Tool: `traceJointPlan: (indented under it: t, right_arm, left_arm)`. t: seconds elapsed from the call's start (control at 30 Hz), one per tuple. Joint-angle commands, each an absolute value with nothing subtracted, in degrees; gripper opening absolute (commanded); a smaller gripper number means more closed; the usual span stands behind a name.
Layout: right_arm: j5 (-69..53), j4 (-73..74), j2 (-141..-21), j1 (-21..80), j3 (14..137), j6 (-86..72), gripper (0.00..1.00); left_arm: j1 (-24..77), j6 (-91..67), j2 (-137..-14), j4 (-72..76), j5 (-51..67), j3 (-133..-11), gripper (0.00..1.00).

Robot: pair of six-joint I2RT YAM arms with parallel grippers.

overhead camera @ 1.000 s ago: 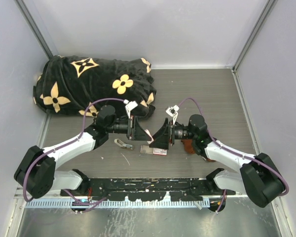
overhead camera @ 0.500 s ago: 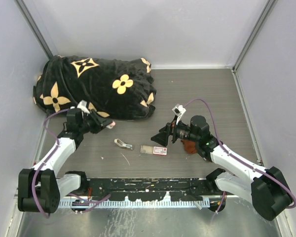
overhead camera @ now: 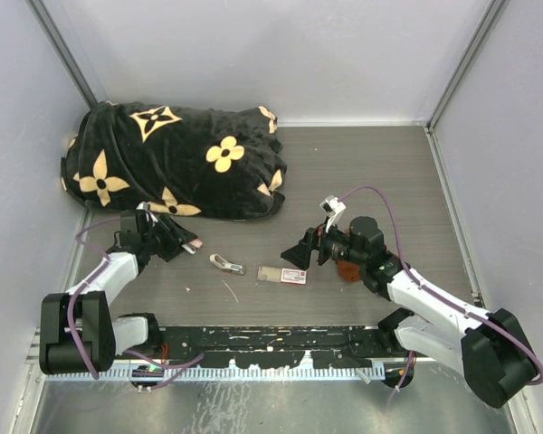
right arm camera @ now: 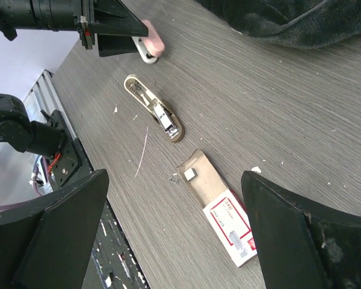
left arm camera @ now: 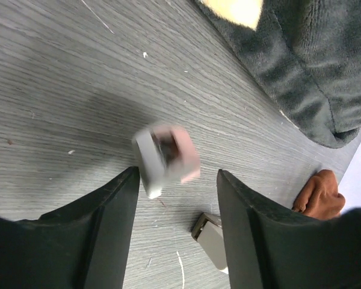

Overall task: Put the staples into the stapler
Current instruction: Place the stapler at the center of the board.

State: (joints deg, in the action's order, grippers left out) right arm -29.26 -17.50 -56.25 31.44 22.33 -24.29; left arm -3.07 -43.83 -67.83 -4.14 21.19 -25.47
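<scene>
Left jaws wider, pink part (left arm camera: 166, 158) loose

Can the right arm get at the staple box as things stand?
Probably yes: the right gripper is open right beside the staple box, with nothing lying between them and the stapler off to the side.

Left arm (overhead camera: 104, 276), as I see it from above: folded low at the left side, with the left gripper (overhead camera: 185, 242) pointing right, jaws parted. Right arm (overhead camera: 425, 294): reaching leftward, with the right gripper (overhead camera: 296, 255) spread wide.
</scene>
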Motion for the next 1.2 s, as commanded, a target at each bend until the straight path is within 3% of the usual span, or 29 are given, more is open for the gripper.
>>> traceJointPlan:
  t: [0.0, 0.33, 0.57, 0.73, 1.0, 1.17]
  right_arm:
    - [-27.4, -19.0, -54.2, 31.6, 22.4, -23.6, 0.98]
    - [-24.3, -16.1, -51.8, 31.6, 22.5, -22.6, 0.98]
    - [-20.5, -16.3, -51.9, 31.6, 22.3, -24.4, 0.97]
    - [-19.6, -17.9, -52.3, 31.6, 22.0, -26.8, 0.95]
    - [-21.5, -18.8, -53.0, 31.6, 21.1, -28.7, 0.94]
    - [-21.0, -19.8, -53.2, 31.7, 20.1, -28.8, 0.92]
  left_arm:
    - [-4.6, -41.5, -67.1, -2.8, 21.0, -26.0, 0.6]
    - [-5.4, -33.0, -55.6, -14.9, 12.9, -29.0, 0.86]
    - [5.5, -31.8, -47.9, -17.6, 17.7, -30.0, 0.81]
    - [15.7, -31.6, -52.0, -17.8, 19.0, -30.8, 0.8]
    - [21.8, -28.3, -57.4, -20.0, 12.3, -33.5, 0.78]
    - [25.6, -28.4, -58.9, -19.7, 8.5, -34.1, 0.65]
